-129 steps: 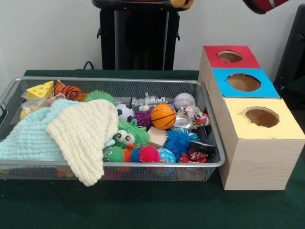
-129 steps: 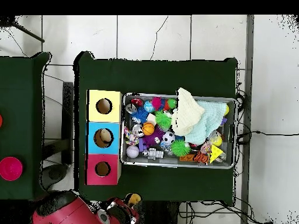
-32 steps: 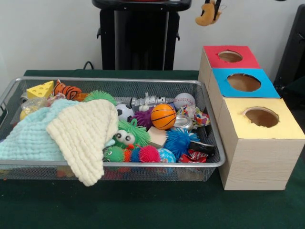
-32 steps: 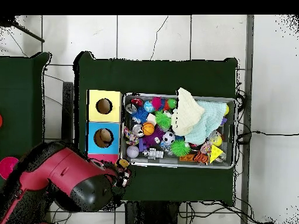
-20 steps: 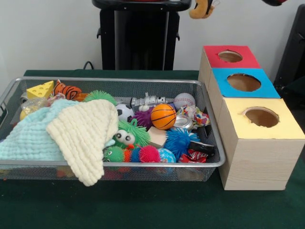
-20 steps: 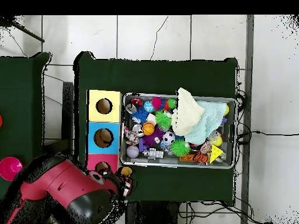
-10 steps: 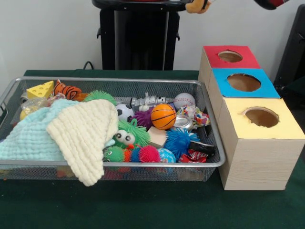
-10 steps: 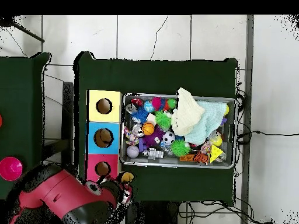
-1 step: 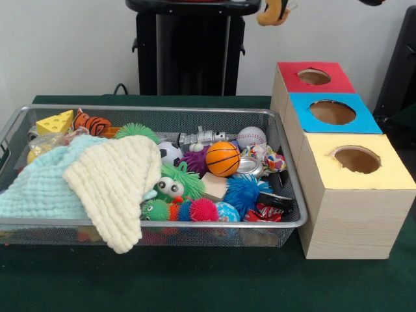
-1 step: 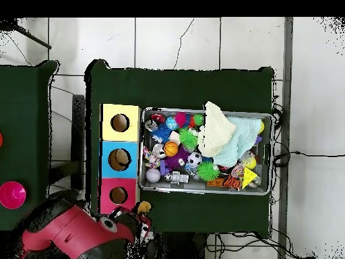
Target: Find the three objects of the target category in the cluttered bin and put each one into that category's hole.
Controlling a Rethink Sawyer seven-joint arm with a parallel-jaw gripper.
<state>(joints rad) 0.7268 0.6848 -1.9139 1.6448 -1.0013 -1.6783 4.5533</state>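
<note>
Gripper point(image 9: 276, 6) grasping tan plush toy point(image 9: 270, 15) | wire bin point(image 9: 162, 223) cluttered | cloths point(image 9: 117, 179) covering toys

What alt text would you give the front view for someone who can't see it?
A wire bin on a green table holds a jumble of toys, among them a small basketball and two cloths. To its right stand three boxes with round holes, topped red, blue and yellow. A tan plush toy hangs at the top edge.

arm point(image 10: 74, 233) beside red box point(image 10: 117, 195) (bin point(image 10: 266, 152) cluttered)
</note>
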